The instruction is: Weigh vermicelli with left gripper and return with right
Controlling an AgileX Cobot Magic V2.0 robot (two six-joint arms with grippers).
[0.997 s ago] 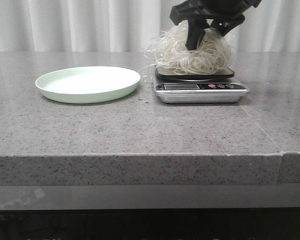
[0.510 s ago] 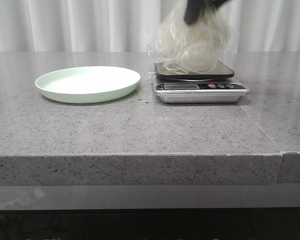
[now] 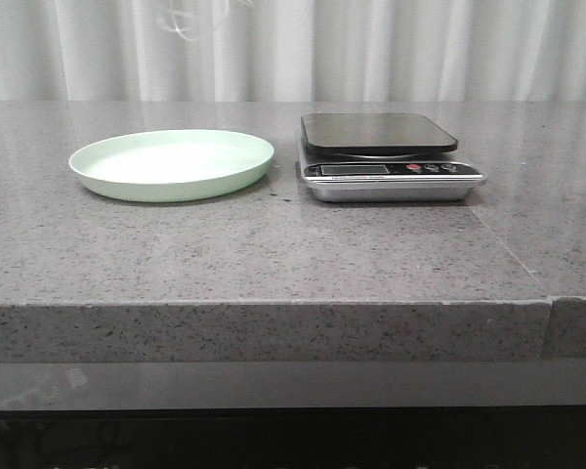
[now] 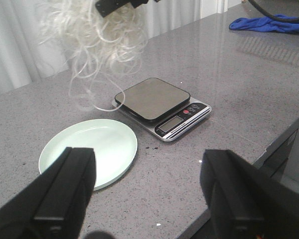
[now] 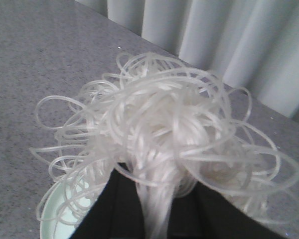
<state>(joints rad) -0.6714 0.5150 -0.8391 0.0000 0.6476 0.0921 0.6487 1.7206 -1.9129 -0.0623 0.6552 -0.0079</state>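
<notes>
Right gripper clamps the vermicelli aloft above the plate; scale bare at three o'clock; left gripper gapes empty.

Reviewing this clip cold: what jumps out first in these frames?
The vermicelli, a tangle of pale curly strands, hangs in the air clamped in the right gripper, above the pale green plate. Below, the plate sits empty beside the kitchen scale, whose dark platform is bare too. The left gripper is open, holding nothing.
</notes>
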